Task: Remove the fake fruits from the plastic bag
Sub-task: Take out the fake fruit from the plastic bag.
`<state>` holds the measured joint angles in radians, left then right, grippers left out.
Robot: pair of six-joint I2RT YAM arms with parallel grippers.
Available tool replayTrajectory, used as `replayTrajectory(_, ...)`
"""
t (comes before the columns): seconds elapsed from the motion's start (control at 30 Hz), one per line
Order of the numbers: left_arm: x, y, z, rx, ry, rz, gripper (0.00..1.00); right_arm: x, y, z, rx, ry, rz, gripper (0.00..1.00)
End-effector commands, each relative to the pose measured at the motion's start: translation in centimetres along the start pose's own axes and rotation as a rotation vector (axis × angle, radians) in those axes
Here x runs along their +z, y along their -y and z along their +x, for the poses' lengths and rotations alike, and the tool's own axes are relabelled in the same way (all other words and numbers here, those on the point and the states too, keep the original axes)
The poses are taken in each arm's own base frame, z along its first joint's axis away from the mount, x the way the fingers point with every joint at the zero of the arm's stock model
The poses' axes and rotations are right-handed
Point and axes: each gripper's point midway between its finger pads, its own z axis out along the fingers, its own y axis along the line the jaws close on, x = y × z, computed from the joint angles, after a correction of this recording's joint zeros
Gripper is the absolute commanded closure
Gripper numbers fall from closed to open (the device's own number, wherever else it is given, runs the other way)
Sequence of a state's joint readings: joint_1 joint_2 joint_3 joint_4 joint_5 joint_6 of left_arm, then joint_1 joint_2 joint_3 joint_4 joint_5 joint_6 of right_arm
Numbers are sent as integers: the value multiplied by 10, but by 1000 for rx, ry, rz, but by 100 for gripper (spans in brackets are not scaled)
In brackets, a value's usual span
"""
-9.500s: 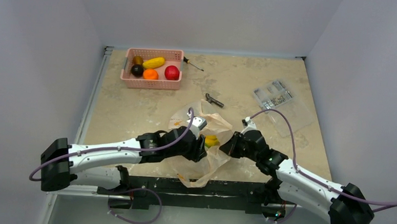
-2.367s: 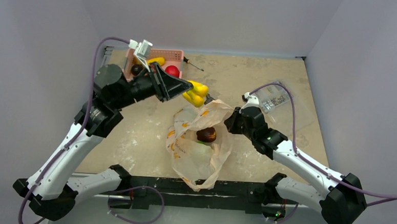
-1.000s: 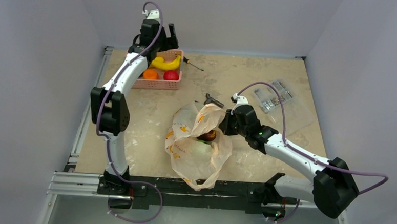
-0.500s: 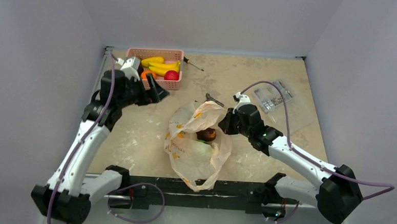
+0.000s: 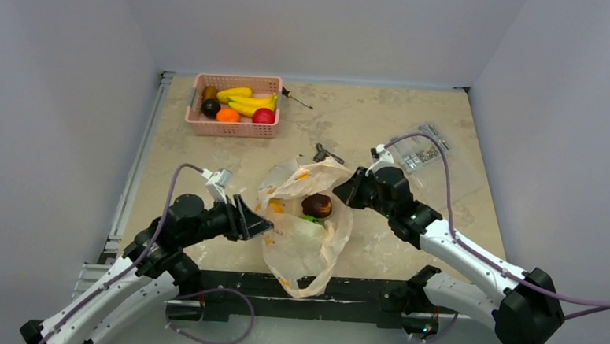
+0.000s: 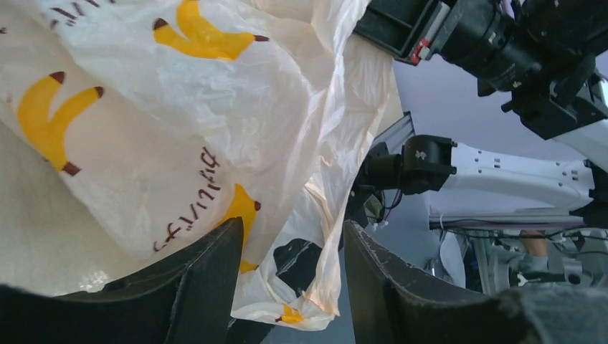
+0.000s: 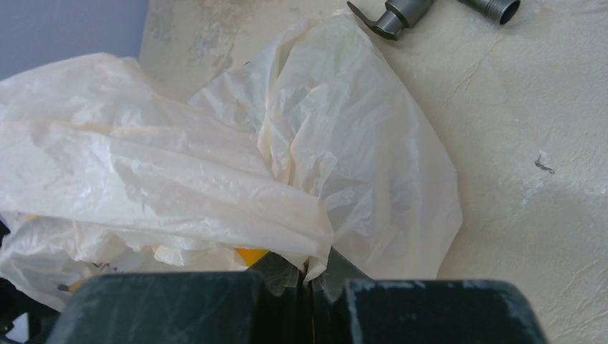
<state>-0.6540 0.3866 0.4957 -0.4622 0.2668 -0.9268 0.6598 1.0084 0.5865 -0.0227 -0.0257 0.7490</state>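
Near the middle of the table point(image 5: 207, 175), toward its near edge, the plastic bag point(image 5: 298, 246) lies crumpled with its mouth gaping upward. Yellow banana shapes are printed on its thin film. A dark maroon round fruit point(image 5: 317, 206) sits in the opening, and a sliver of a green fruit point(image 5: 309, 219) shows just beside it on the near side. The yellow banana bunch point(image 5: 252, 104) is outside the bag, lying in the pink basket point(image 5: 231, 129) at the far left of the table with an orange ball point(image 5: 227, 114), a red apple point(image 5: 264, 115) and other fruit.

The right gripper point(image 5: 342, 191) is clenched on the bag's right-hand rim. Its wrist view shows the fingers pressed together with a fold of film pinched between them, holding that edge raised. The left gripper point(image 5: 263, 225) is just beside the bag's left side with its fingers spread apart and nothing held. Whether they touch the film cannot be told.

Beyond the bag lies a small grey metal fitting point(image 5: 328, 153). A screwdriver point(image 5: 298, 99) lies just right of the basket, and a clear packet point(image 5: 433, 157) lies at the far right.
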Motion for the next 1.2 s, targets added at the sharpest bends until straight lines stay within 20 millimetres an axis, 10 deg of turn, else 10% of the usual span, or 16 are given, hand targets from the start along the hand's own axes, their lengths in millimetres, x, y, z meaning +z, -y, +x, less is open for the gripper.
replayTrajectory(0.0, 11, 45, -13, 27, 90, 122, 48, -1, -14, -17, 75, 60, -42, 100)
replayTrajectory(0.4, 78, 96, -17, 370, 84, -75, 51, -13, -12, -17, 67, 58, -20, 100)
replayTrajectory(0.57, 52, 138, -39, 314, 98, 5, 41, -20, -9, -25, 38, 86, 6, 100)
replayTrajectory(0.83, -5, 153, -63, 315, 30, -78, 26, -22, -13, -29, 29, 99, -11, 100)
replayTrajectory(0.93, 3, 182, -51, 333, -32, 58, 28, -21, -17, -28, 41, 92, -32, 100)
replayTrajectory(1.17, 29, 178, -42, 372, -79, 17, 34, -23, -21, -30, 44, 94, -45, 100)
